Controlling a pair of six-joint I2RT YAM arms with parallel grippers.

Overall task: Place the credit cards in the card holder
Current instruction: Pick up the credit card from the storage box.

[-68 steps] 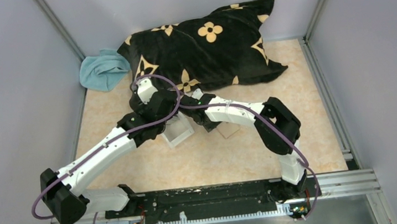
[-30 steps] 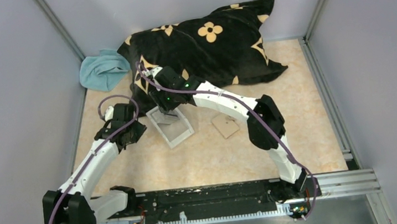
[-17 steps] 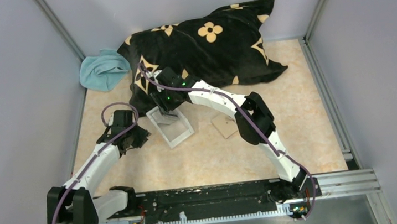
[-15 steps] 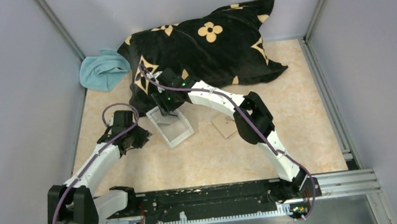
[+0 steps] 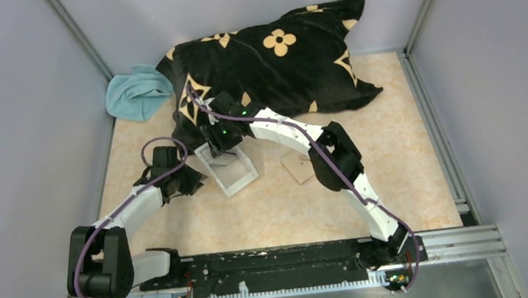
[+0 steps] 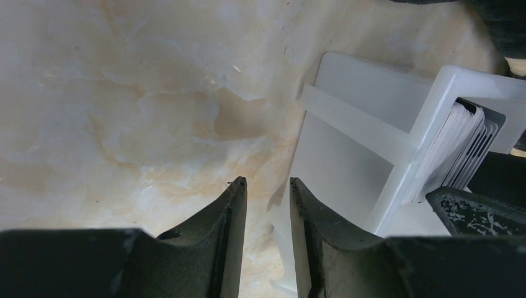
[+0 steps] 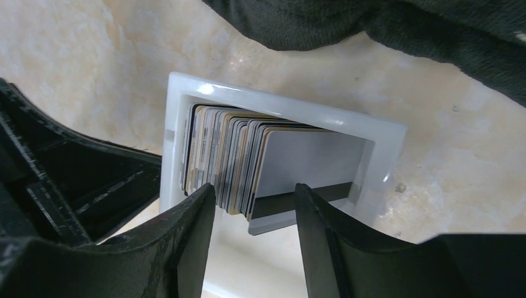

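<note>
From above, you see your right gripper [image 5: 218,148] down at the far end of the clear tray [image 5: 237,172], close under the black flowered pillow [image 5: 273,52]. Your left gripper [image 5: 189,185] sits just left of the tray. A tan square piece [image 5: 300,166] lies apart on the desk [image 5: 268,211], right of the tray.

The wrist views show the credit cards [image 6: 462,146], standing on edge in the tray's end compartment.

Left wrist: the fingers are narrowly parted with nothing between them.

Right wrist: the fingers are spread, straddling the card stack. You cannot tell whether they touch it.

Black pillow [image 5: 274,66], tan flower motifs; light-blue cloth [image 5: 135,94]; cream marbled tabletop [image 5: 267,208]; white tray [image 7: 285,110]
</note>
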